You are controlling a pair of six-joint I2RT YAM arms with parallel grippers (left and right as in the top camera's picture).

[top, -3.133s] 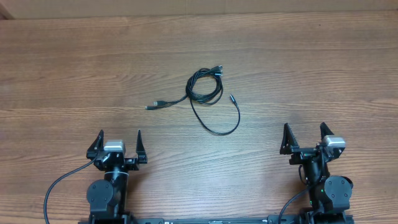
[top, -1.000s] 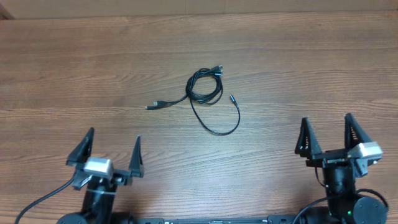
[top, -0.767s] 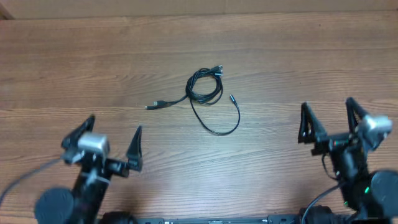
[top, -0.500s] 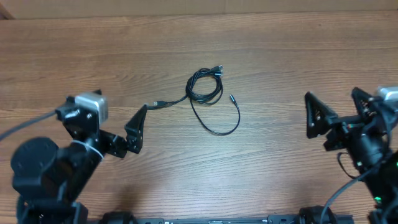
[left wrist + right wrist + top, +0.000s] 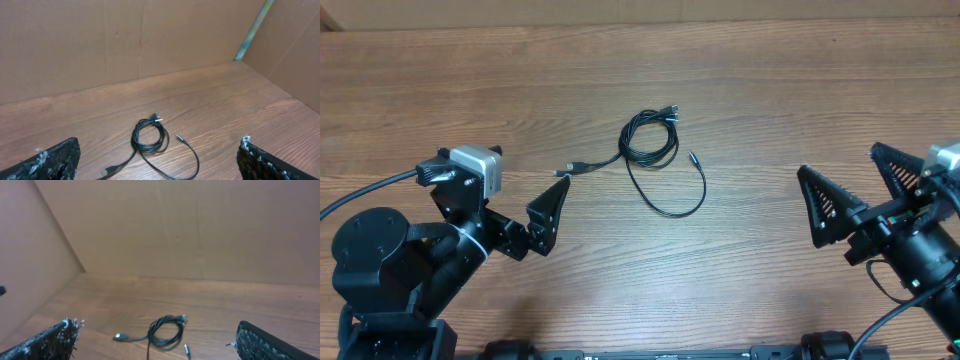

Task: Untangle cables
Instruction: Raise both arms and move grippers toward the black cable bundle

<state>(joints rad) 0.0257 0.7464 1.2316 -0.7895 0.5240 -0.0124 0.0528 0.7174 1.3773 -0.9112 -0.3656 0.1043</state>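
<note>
The left gripper (image 5: 508, 188) stands spread wide and empty. One of its black, wedge-shaped fingers (image 5: 548, 212) has its tip high above the table, well over a small plug (image 5: 563, 171). The cables (image 5: 626, 142), thin black cords, lie mid-way across the wood-grain table (image 5: 770, 80) as a tight round coil, with one tail running left and another curving in a loose hook to the right. The right gripper (image 5: 840, 160) is likewise spread wide, holding nothing, well apart from the cords. Flat brown cardboard walls (image 5: 75, 45) back the table.
</note>
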